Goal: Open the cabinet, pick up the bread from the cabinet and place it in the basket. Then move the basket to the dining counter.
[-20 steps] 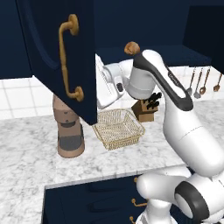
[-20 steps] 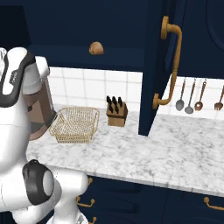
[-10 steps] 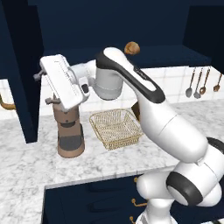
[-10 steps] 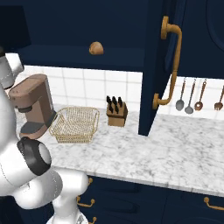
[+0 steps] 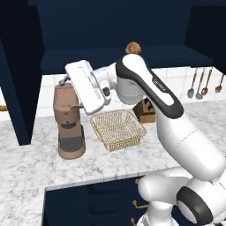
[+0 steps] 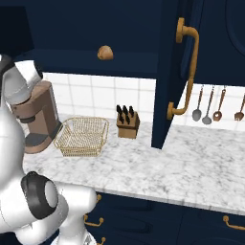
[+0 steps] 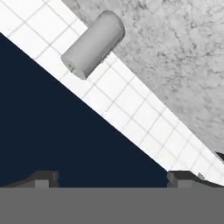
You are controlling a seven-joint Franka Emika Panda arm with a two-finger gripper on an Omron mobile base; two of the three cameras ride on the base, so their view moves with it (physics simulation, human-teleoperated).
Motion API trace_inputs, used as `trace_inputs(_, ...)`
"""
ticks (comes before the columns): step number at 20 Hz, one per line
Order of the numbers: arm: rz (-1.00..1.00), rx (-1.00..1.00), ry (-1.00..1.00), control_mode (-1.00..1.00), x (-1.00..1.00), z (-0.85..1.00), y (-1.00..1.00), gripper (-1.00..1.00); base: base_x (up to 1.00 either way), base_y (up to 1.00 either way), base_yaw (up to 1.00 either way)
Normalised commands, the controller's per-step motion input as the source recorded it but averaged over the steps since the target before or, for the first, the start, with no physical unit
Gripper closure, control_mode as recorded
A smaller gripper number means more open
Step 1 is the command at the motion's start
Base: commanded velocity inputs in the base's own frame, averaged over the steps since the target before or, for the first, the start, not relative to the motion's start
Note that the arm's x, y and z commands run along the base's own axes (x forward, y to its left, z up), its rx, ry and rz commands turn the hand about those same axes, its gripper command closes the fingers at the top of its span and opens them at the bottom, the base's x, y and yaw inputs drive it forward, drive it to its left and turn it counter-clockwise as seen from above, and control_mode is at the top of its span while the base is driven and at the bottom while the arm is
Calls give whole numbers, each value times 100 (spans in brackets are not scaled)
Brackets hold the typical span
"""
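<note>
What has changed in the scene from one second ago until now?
The left cabinet door swung further open, toward the left. The gripper, which was at that door's edge, has let go of it and now hangs open above the coffee machine. The bread on the cabinet shelf, the basket and the knife block on the counter, and the right cabinet door stayed as they were.

White arm with dark joints arched up and bent over to its left, wrist rolled, two-finger tool [image 7: 112, 177] with jaws spread wide, gripping nothing
</note>
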Motion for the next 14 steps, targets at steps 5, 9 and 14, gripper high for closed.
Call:
trace_inputs(5, -19, -42, -9, -100, -4, -34, -97, -100, 0, 0, 0)
trace_inputs(9, -1, -57, -24, -100, -5, -4, -49, -100, 0, 0, 0)
trace_inputs(14, 2, -59, -30, -100, 0, -18, -50, -100, 0, 0, 0)
